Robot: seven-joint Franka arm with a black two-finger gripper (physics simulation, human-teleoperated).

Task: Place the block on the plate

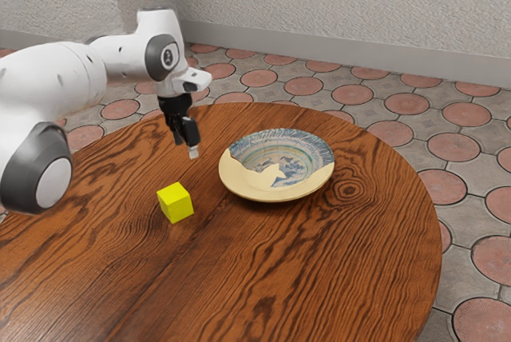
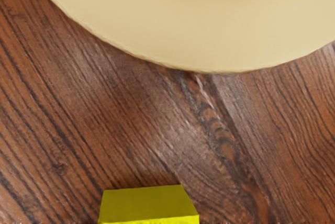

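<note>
While the arm (image 1: pixel 60 77) bends, end effector (image 1: pixel 186 149) pointing downward

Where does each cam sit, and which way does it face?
Exterior view: beside the arm, looking obliquely down across the round table to the floor and wall; arm and gripper come in from the exterior view's left.
Wrist view: on the arm's hand, looking down at the tabletop.
Shared: yellow block, plate, wood tabletop.
</note>
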